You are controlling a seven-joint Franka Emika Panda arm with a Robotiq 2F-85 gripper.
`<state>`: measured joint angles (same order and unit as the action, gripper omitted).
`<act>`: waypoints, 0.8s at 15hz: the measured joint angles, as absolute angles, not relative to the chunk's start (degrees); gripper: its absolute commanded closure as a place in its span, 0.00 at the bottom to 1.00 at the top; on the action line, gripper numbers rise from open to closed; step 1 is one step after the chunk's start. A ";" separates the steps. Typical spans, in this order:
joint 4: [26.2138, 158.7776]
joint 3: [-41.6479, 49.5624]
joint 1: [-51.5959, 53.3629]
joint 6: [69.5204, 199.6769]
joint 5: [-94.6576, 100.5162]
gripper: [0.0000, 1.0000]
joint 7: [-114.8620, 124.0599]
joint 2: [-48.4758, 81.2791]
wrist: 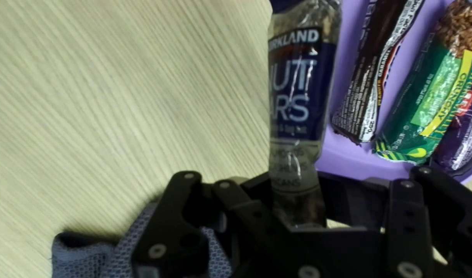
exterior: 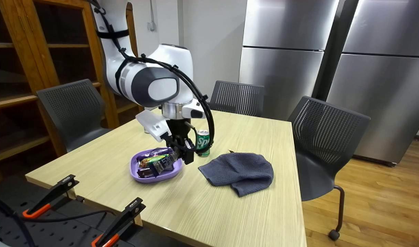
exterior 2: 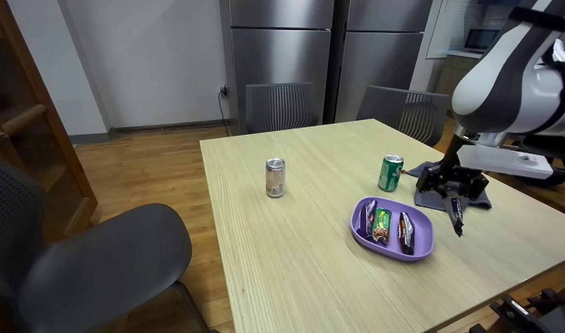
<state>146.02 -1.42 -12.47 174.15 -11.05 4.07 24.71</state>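
My gripper [wrist: 297, 193] is shut on one end of a nut bar [wrist: 297, 88] in a clear and dark blue wrapper. The bar hangs tilted from the fingers in an exterior view [exterior 2: 456, 215], above the table and beside a purple tray [exterior 2: 423, 231]. The tray holds a dark brown candy bar [wrist: 369, 69], a green granola bar [wrist: 433, 104] and a purple-wrapped bar [wrist: 466, 127]. In an exterior view the gripper [exterior: 182, 151] is over the tray's edge, and the nut bar [exterior: 165, 164] overlaps the tray's contents. The fingertips are partly hidden behind the bar.
A green Sprite can [exterior: 203, 142] stands behind the gripper. A pinkish can [exterior 2: 275, 178] stands farther off. A grey-blue cloth [exterior: 242, 171] lies crumpled beside the gripper. Clamps [exterior: 120, 221] grip the table edge. Chairs [exterior: 327, 144] surround the table.
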 measured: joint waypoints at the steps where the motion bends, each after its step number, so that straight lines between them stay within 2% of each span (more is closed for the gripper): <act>1: 145.96 -1.86 -12.10 174.07 -11.59 1.00 4.46 24.70; 12: 144.13 -3.68 -7.71 170.13 -14.57 1.00 8.70 25.09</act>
